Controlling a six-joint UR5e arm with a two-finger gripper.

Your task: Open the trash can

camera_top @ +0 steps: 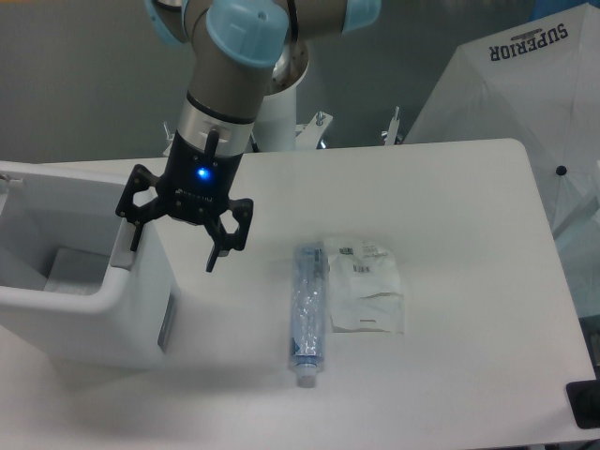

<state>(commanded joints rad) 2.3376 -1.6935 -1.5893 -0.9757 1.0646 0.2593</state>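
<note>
The trash can (pixel 94 323) is a large white boxy bin at the left edge of the table. Its top stands open, and I can see down into the white inside (pixel 56 248); the lid itself is out of sight. A grey slot (pixel 167 323) shows on its right side. My gripper (pixel 175 246) hangs open over the bin's right rim, its left finger down at the grey push tab (pixel 123 251) and its right finger beyond the bin's side. Nothing is between the fingers.
A crushed clear plastic bottle (pixel 307 314) with a blue label lies on the white table (pixel 450 206). A clear plastic packet (pixel 365 284) rests just right of it. A white umbrella (pixel 525 103) stands at the far right, beyond the table edge.
</note>
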